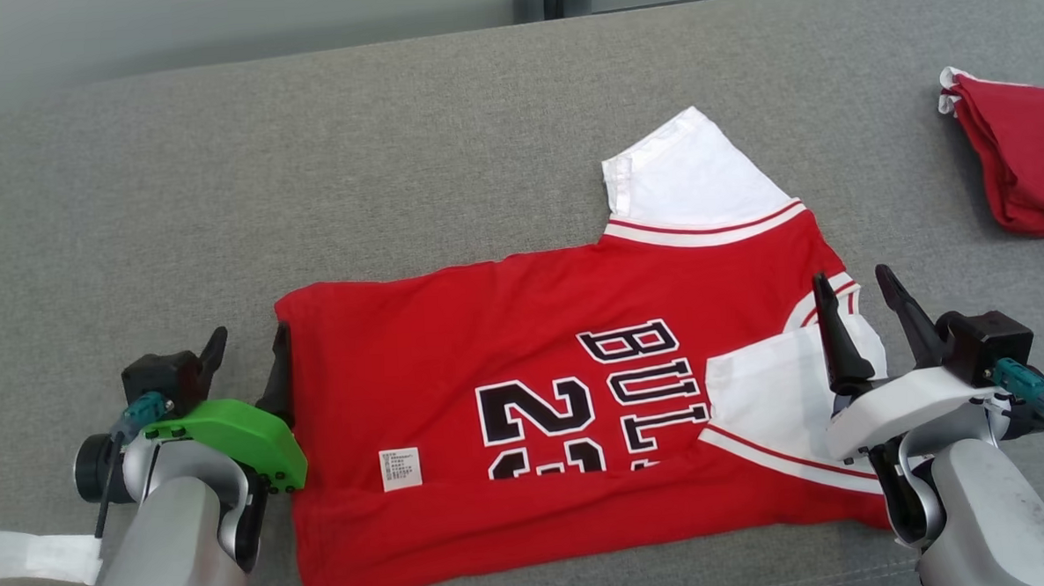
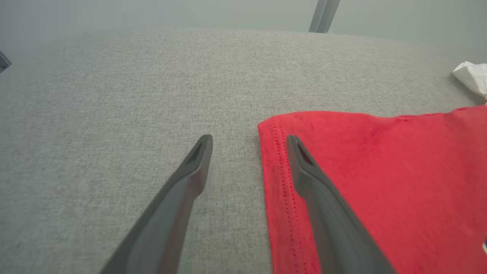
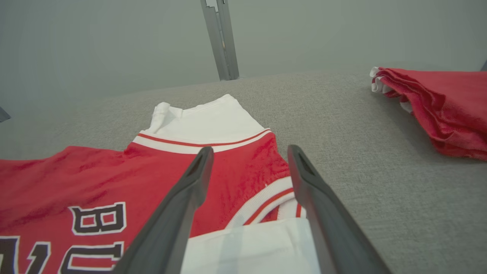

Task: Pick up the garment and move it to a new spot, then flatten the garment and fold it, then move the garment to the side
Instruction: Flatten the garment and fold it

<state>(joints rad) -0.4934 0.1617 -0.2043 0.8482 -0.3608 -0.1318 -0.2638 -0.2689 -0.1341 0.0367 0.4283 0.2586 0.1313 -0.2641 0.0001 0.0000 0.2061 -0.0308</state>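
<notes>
The red Bulls jersey (image 1: 534, 372) lies flat on the grey cushion (image 1: 393, 158), its long axis running left to right between my arms. My left gripper (image 1: 249, 349), fingers wide, straddles its hem. My right gripper (image 1: 855, 287), also wide, hovers over the collar end.

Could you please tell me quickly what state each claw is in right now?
Left claw: open, holding nothing, astride the hem of the jersey.
Right claw: open, holding nothing, over the collar end of the jersey.
</notes>
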